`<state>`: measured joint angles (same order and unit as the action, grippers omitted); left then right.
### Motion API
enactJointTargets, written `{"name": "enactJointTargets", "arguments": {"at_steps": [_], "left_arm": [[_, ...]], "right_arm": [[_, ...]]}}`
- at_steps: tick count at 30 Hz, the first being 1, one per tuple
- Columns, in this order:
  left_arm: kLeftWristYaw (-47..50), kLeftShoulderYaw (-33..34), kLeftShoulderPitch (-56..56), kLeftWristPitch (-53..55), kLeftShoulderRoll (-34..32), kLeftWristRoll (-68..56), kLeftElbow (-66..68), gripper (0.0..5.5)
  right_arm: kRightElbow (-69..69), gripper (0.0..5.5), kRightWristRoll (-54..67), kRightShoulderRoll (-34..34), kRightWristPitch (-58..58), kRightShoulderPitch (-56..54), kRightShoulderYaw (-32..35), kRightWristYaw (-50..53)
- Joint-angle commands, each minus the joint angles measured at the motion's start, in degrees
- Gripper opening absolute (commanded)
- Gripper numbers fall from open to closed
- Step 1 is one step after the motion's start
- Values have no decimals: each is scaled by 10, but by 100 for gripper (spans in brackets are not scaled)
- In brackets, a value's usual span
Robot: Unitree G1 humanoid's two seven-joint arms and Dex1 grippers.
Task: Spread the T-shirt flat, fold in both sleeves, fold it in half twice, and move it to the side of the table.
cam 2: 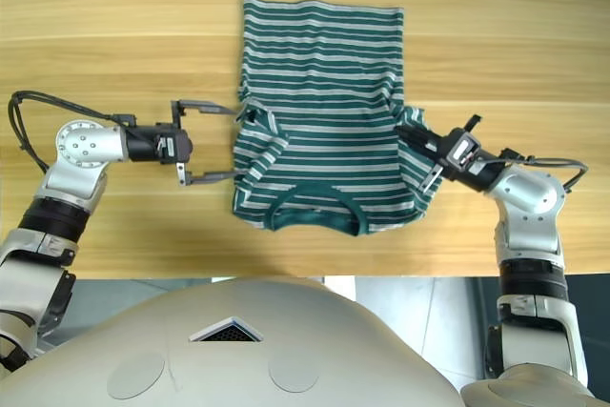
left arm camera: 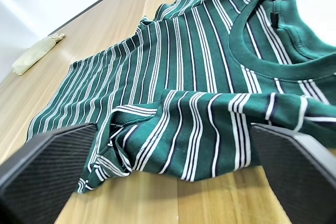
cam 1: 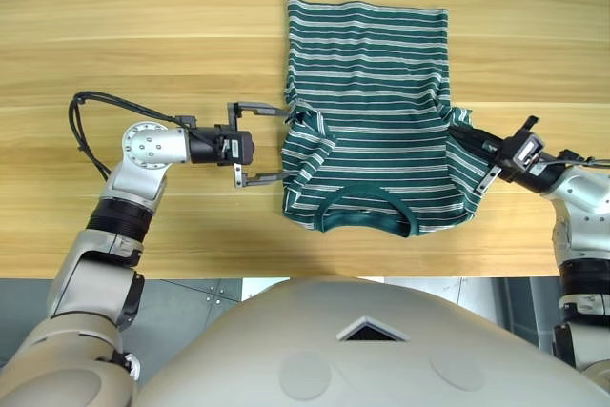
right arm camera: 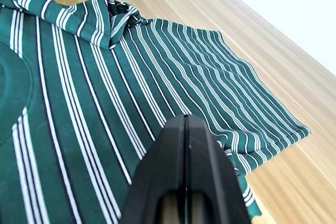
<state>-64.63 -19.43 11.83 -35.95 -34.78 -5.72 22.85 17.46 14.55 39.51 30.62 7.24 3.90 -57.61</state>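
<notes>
Well, the shirt (cam 1: pixel 367 111) lies on the table (cam 1: pixel 143 26), green with white stripes, its collar (cam 1: pixel 367 207) toward the robot and its hem at the far end. The shirt's left sleeve (cam 1: pixel 307 140) is folded in over the body, bunched and wrinkled. The left fingers (cam 1: pixel 259 178) are spread wide, holding nothing, just off the shirt's left edge beside that folded sleeve, with their tips right at the cloth. The right fingers (right arm camera: pixel 185 171) are clenched tight at the shirt's right side, holding nothing, over the right sleeve (cam 1: pixel 467 173), which is turned partly inward.
</notes>
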Motion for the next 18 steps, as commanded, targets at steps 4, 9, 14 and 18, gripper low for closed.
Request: {"name": "enactJointTargets", "arguments": {"at_steps": [4, 9, 14, 18], "left_arm": [[10, -12, 14, 0, 5, 59, 22, 539], [0, -19, 10, -3, 8, 65, 19, 539], [-25, -21, -3, 12, 6, 29, -18, 539], [-33, -21, -6, 16, 6, 21, -26, 539]], "right_arm": [[-12, 0, 4, 5, -5, 3, 5, -4], [-14, 0, 3, 4, -8, 0, 3, -3], [-14, 0, 3, 4, -8, -1, 3, -4], [-14, 0, 3, 3, -8, 0, 4, -3]]}}
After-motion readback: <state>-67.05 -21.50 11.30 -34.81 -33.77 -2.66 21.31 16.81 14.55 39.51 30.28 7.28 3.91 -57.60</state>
